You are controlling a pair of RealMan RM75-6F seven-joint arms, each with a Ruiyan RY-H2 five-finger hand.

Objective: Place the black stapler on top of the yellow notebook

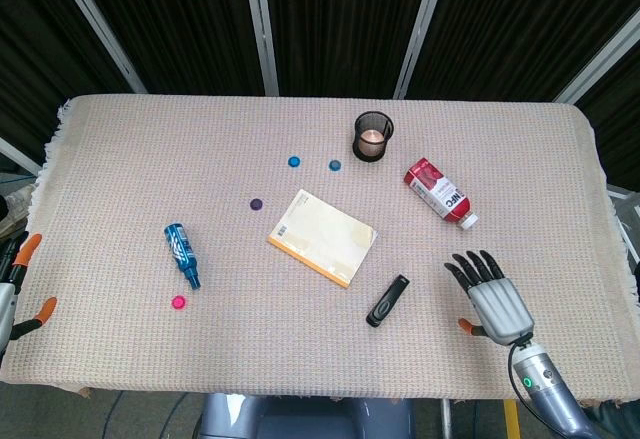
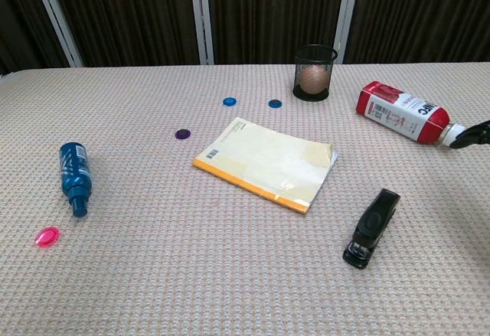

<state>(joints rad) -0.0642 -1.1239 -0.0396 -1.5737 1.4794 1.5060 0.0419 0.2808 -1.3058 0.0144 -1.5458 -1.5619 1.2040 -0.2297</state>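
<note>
The black stapler lies flat on the cloth, just right of and nearer than the yellow notebook at the table's middle. My right hand hovers open with fingers spread, a short way right of the stapler and not touching it. In the chest view only a dark fingertip shows at the right edge. My left hand sits at the table's near left corner, mostly out of frame, with fingers apart and nothing in it.
A red bottle lies beyond the right hand. A black mesh cup stands at the back. A blue bottle and a pink disc lie at left. Small blue and purple discs lie behind the notebook.
</note>
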